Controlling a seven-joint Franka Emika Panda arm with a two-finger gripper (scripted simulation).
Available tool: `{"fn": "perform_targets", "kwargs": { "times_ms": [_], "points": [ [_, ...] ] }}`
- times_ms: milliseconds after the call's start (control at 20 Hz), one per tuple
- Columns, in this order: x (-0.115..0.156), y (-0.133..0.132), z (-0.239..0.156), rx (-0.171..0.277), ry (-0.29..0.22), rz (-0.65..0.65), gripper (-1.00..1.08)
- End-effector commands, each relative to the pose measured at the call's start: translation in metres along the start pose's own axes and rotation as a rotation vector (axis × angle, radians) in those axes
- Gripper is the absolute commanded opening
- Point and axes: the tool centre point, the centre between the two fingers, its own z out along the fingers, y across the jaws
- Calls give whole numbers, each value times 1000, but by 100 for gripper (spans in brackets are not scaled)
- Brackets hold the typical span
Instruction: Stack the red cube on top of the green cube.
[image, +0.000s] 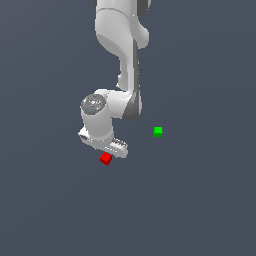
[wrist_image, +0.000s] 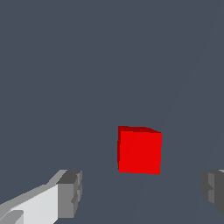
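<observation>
The red cube (image: 105, 158) lies on the dark grey floor, right below my gripper (image: 111, 149). In the wrist view the red cube (wrist_image: 139, 150) shows just ahead of the wide gap between my two grey fingertips (wrist_image: 70, 192), untouched by either. The gripper (wrist_image: 142, 192) is open and holds nothing. The green cube (image: 158, 131) sits alone on the floor, off toward the exterior view's right of the gripper and well apart from the red cube. It does not show in the wrist view.
The white arm (image: 122, 45) comes down from the top of the exterior view above the gripper. The floor (image: 200, 200) is a plain dark grey surface.
</observation>
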Motion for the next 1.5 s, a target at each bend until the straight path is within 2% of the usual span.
{"fn": "perform_targets", "kwargs": {
  "times_ms": [0,450,950,1200,1250,1450],
  "points": [
    [4,5,7,1,2,32,100],
    [6,7,14,2,1,48,100],
    [6,8,56,3,1,52,100],
    [7,8,62,3,1,53,100],
    [7,8,62,3,1,53,-100],
    [7,8,62,3,1,53,-100]
  ]
}}
